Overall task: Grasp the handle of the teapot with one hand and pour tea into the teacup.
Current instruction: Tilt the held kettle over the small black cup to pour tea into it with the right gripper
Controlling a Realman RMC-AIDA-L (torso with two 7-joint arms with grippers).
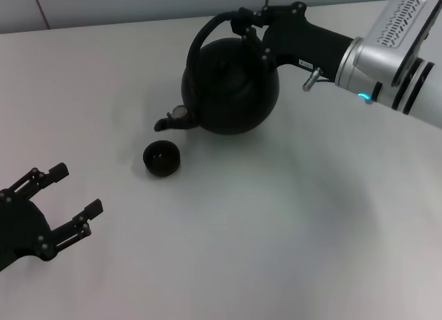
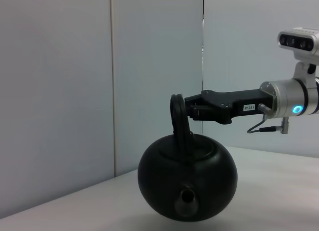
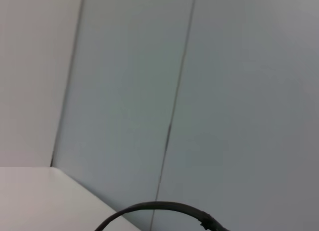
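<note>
**Three cameras around one pot**

The head view looks forward and down from above onto the white table (image 1: 228, 251), taking in both arms. The left wrist view sits low near the tabletop, facing the teapot (image 2: 187, 183) spout-on from close by, wall behind. The right wrist view looks upward at the wall, catching only the handle (image 3: 159, 207) very close. All three views share the teapot's handle.

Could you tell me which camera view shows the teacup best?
The head view: the teacup sits in full sight on the table, just in front of the teapot spout. The left wrist view shows the teapot and the right gripper at its handle, but no cup. The right wrist view shows only wall, part of the table and a handle arc.
</note>
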